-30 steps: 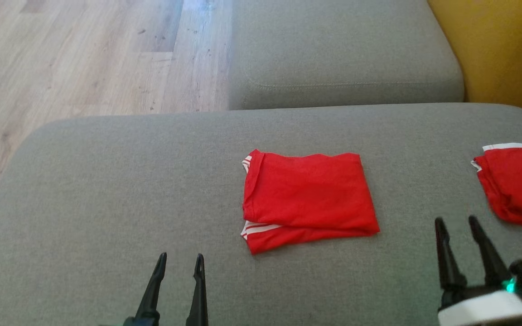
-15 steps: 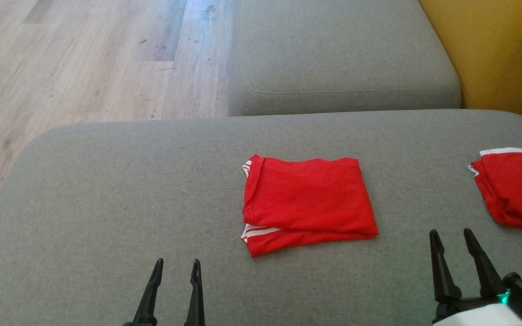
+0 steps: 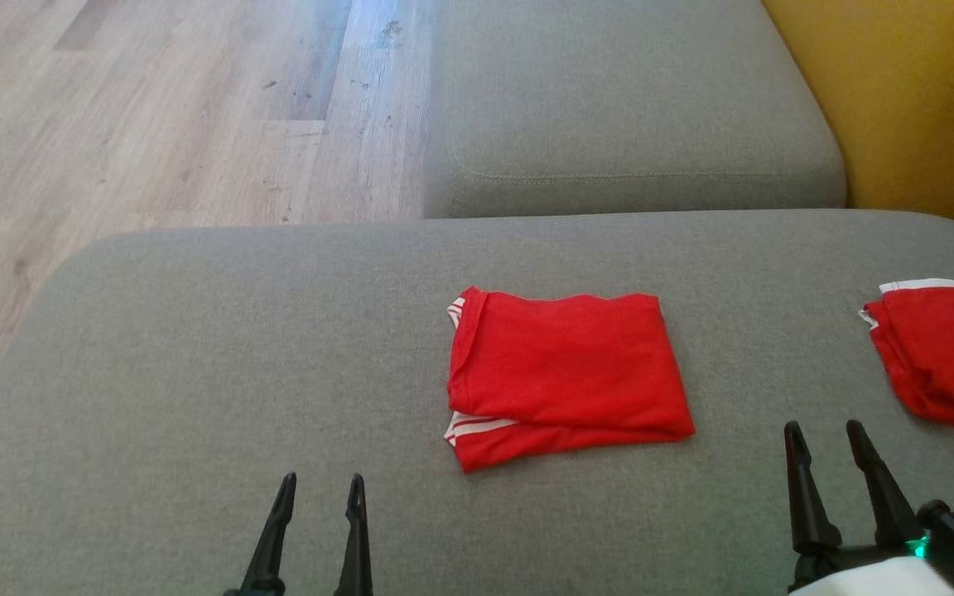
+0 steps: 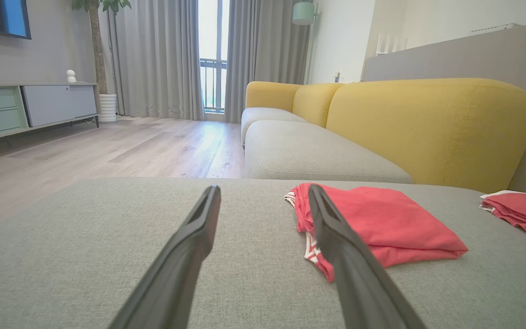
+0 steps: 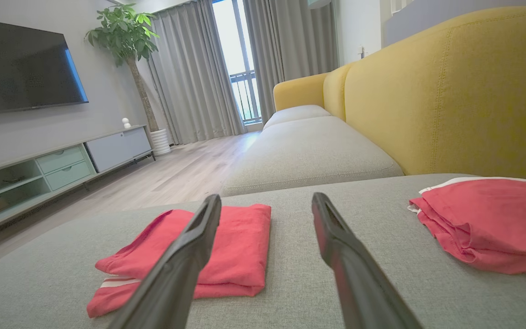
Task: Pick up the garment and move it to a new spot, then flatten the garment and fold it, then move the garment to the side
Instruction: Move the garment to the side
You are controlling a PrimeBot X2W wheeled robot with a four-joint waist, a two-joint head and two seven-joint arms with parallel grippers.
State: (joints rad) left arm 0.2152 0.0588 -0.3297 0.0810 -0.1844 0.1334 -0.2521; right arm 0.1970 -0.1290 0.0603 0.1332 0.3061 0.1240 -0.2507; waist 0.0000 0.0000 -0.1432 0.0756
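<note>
A red garment (image 3: 564,372) with white stripes lies folded into a neat rectangle in the middle of the grey sofa cushion (image 3: 195,356). It also shows to the right in the left wrist view as the garment (image 4: 381,224), and to the left in the right wrist view as the garment (image 5: 226,246). My left gripper (image 3: 321,484) hovers open near the cushion's front edge, left of the garment and apart from it. At the front right my right gripper (image 3: 823,430) stands open too, empty.
A second red garment (image 3: 945,352) with a white edge lies bunched at the cushion's right side. A further grey seat cushion (image 3: 626,108) lies behind, a yellow backrest (image 3: 916,108) to the right. Wooden floor (image 3: 154,116) spreads to the far left.
The head camera has tilted, so the whole scene sits slightly lower in the picture. The garments have not moved. Both grippers have drawn back a little, still open.
</note>
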